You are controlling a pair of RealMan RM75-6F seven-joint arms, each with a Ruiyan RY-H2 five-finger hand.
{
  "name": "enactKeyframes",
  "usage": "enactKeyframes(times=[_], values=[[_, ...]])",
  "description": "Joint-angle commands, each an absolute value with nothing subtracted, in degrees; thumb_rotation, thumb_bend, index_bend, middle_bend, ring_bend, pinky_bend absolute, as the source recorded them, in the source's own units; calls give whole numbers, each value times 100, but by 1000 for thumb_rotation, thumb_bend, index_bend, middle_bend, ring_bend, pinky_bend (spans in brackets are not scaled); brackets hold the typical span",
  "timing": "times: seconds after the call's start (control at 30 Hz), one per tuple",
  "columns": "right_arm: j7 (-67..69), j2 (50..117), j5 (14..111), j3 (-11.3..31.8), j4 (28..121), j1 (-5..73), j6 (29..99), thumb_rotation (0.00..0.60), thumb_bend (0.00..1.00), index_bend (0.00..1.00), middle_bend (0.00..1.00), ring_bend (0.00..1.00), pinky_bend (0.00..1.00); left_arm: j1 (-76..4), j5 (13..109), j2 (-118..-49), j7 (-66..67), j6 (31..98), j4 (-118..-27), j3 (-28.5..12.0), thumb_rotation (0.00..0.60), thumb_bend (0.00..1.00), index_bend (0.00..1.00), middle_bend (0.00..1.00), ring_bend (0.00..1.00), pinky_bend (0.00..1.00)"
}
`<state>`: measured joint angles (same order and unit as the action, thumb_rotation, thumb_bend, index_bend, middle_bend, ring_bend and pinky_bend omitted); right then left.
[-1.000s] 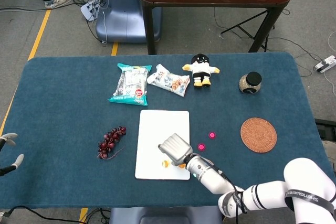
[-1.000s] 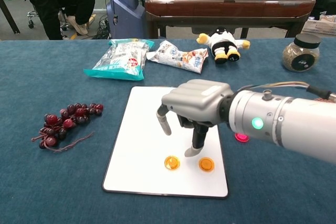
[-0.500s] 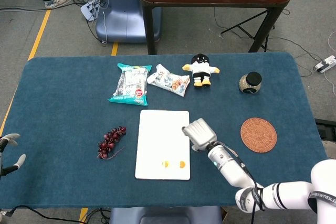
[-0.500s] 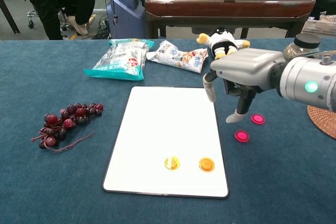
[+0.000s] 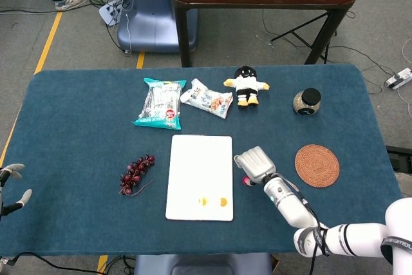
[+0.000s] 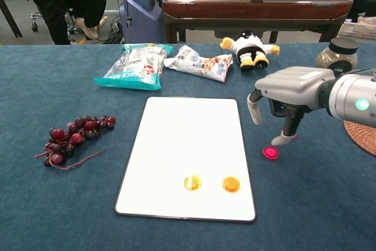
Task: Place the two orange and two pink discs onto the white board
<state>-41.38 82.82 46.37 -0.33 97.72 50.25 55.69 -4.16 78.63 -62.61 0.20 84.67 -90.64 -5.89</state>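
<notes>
The right hand [image 6: 288,95], empty with fingers apart, has swung off the board [image 6: 188,145], where both orange discs [image 6: 211,183] lie. It now hovers over the pink discs [image 6: 271,153], next to fetch.

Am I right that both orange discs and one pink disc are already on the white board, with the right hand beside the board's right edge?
Not quite: only the two orange discs lie on the white board. The chest view shows a pink disc on the blue cloth to the right of the board, under the right hand, which is indeed beside the board's right edge.
</notes>
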Motion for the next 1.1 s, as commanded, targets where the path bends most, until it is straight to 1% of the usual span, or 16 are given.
enactKeyframes(times=[0.03, 1.1], values=[[-4155, 8281, 4595, -64, 9750, 5015, 5538, 600, 131, 442, 1000, 1000, 1000, -418, 7860, -6264, 24, 8458, -9062, -587, 600, 272, 375, 451, 294, 472], [-3996, 8547, 4525, -232, 9253, 4938, 5180, 600, 143, 441, 1000, 1000, 1000, -428, 7838, -6272, 35, 8434, -9057, -591, 600, 272, 375, 451, 294, 472]])
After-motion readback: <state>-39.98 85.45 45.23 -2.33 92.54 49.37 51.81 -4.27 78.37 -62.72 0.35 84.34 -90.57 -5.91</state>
